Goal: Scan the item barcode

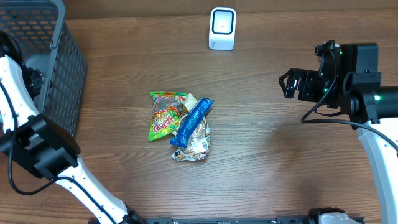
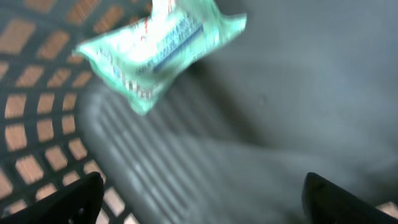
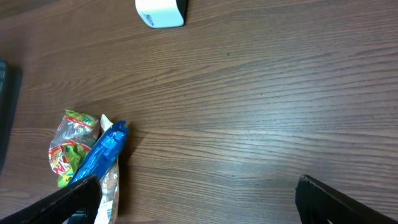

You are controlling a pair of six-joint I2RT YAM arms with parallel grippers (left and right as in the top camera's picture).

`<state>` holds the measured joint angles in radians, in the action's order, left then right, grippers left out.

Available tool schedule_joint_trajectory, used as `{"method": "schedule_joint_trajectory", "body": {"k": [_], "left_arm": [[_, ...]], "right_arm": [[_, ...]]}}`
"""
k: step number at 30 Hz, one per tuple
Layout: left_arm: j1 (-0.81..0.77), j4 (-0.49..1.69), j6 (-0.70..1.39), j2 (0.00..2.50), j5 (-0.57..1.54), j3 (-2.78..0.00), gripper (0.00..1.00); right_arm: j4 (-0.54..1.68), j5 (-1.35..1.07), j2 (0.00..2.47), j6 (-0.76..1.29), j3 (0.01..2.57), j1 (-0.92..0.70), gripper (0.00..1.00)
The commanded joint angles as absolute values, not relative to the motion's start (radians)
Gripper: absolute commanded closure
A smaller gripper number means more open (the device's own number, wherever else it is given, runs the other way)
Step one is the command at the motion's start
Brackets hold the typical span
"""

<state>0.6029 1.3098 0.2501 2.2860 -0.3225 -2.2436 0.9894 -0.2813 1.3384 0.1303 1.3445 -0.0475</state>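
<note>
One green packet (image 2: pixel 155 50), probably done, loose in basket (image 2: pixel 37 118) beneath released, empty left pincer (image 2: pixel 202 190); three-packet pile (image 1: pixel 185 127) on surface (image 1: pixel 280 168) awaiting scanner (image 1: pixel 222 28); right pincer (image 3: pixel 198 190) released, idle.

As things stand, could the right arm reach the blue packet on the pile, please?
Probably yes: the right gripper is open, and only bare table lies between it and the blue packet, which lies on top.
</note>
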Motion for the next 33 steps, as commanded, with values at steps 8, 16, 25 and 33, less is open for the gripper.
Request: {"method": "schedule_joint_trajectory", "body": {"k": [8, 16, 25, 33], "left_arm": [[0.677, 1.155, 0.17, 2.302, -0.344, -2.252, 0.05], [0.766, 1.081, 0.06, 2.302, -0.174, -2.195, 0.13], [0.778, 0.916, 0.027, 2.302, -0.157, -1.993, 0.13], [0.777, 0.805, -0.005, 2.302, -0.159, -1.951, 0.13]], "right_arm": [[0.991, -0.282, 1.336, 0.13, 1.362, -0.051, 0.0], [0.989, -0.282, 1.336, 0.13, 1.362, -0.051, 0.0], [0.98, -0.282, 1.336, 0.13, 1.362, -0.051, 0.0], [0.979, -0.283, 1.336, 0.13, 1.362, -0.051, 0.0]]}}
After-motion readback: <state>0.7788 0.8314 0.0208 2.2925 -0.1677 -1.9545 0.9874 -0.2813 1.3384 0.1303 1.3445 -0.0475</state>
